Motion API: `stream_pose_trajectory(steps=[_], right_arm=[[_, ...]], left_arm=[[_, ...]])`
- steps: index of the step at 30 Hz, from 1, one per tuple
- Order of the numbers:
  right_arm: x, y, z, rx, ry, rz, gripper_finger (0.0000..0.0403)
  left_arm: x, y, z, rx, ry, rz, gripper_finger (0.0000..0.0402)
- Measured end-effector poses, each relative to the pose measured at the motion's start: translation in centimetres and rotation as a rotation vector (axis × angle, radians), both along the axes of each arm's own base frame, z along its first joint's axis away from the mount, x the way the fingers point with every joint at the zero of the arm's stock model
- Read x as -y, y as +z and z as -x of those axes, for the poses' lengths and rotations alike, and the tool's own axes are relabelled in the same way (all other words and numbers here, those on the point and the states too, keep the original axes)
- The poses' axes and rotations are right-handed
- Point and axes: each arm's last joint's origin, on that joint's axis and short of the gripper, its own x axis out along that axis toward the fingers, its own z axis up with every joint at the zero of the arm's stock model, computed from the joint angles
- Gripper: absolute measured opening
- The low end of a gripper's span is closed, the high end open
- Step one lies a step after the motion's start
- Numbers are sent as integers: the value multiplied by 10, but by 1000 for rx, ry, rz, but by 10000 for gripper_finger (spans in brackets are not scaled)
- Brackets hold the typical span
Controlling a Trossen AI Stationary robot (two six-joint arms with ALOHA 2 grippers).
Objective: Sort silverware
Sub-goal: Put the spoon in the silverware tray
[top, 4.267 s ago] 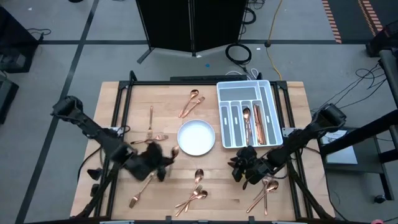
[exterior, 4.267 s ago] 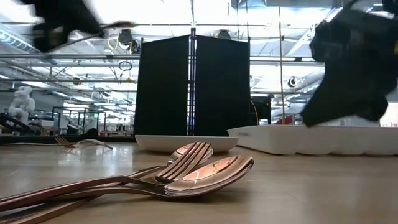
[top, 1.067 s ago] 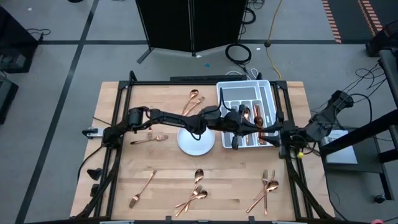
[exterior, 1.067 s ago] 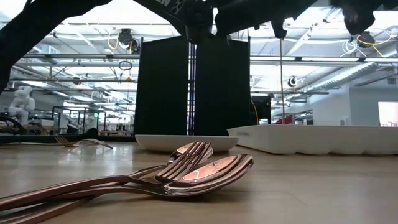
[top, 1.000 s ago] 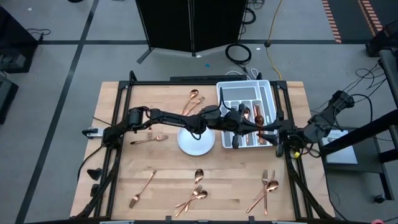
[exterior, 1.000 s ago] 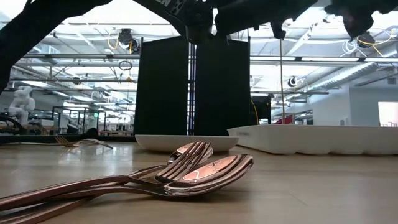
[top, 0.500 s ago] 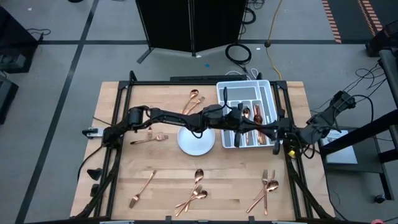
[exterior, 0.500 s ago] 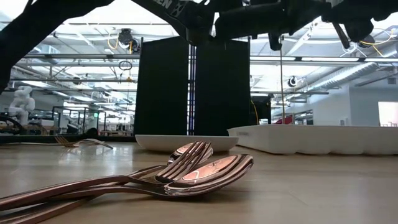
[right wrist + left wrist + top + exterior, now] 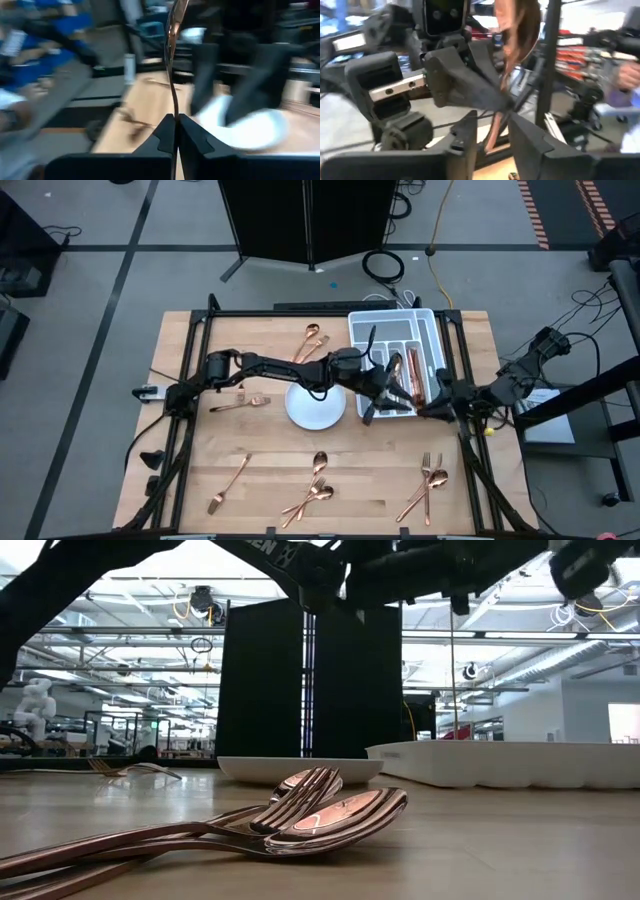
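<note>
Copper utensil [image 9: 172, 60]: slim handle clamped between the fingers of the right gripper [image 9: 174, 119], standing up from the fingertips; its wide end is too blurred to tell spoon from fork.
Right gripper: fingers pressed together on that handle; it hangs off the table at the 5 o'clock corner of the tray [image 9: 400, 320].
Left gripper [image 9: 492, 137]: fingers apart, with the same handle in the gap between them; whether either finger touches it cannot be told. It faces the right gripper over the tray's 6 o'clock end.
Left arm: reaches across above the plate [image 9: 315, 402].
Tray: white, divided, at 2 o'clock from the plate; sorted pieces [image 9: 412, 370] lie in its long slots toward 3 o'clock.
Loose silverware on the table [image 9: 200, 450], placed from the plate:
- pair [image 9: 310, 345] at 12 o'clock
- fork [image 9: 240, 402] at 9 o'clock
- lone fork [image 9: 230, 483] at 8 o'clock
- crossed cluster [image 9: 315, 490] at 6 o'clock
- second cluster [image 9: 428, 490] at 4 o'clock
</note>
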Motion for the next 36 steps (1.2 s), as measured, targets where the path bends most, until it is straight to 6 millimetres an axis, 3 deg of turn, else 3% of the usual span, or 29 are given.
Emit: stream_pose_trajectory(steps=[5, 9, 18, 25, 36], right_arm=[[-7, 5, -3, 101, 151, -70, 1], [-11, -4, -5, 100, 216, -103, 0], [-19, -24, -18, 160, 269, -179, 0], [-26, -32, -40, 116, 259, -172, 0], [-38, -38, -67, 144, 310, -233, 0]], left_arm=[[9, 3, 1, 79, -53, -91, 154], [16, 8, 3, 168, -126, -131, 171], [25, 9, 4, 183, -192, -132, 173], [40, 8, 5, 163, -262, -112, 173], [46, 1, 7, 71, -360, -71, 173]])
